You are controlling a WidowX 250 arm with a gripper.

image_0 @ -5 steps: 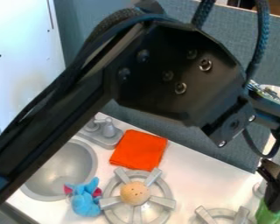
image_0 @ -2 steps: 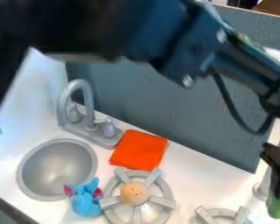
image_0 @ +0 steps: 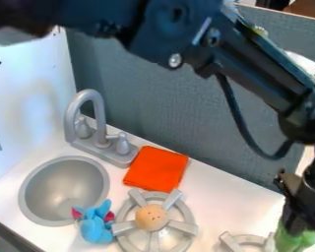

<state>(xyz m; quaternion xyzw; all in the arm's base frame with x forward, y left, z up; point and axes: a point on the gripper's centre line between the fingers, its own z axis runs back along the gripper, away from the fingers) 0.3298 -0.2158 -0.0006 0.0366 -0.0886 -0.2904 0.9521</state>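
With fingers closed, grips a green toy (image_0: pixel 292 241) in the black pincer (image_0: pixel 293 225), lower right, beside a gray burner (image_0: pixel 251 239). Farther left, shows another burner (image_0: pixel 183 226) bearing a tan ball (image_0: pixel 151 217), an orange cloth (image_0: pixel 156 169) behind, a blue toy (image_0: pixel 96 228) at the sink's (image_0: pixel 63 189) edge.

Gripper (image_0: pixel 296 229), jaws closed on green object (image_0: pixel 292 241), perhaps toy; blue toy (image_0: pixel 96 227) beside sink (image_0: pixel 60 184).
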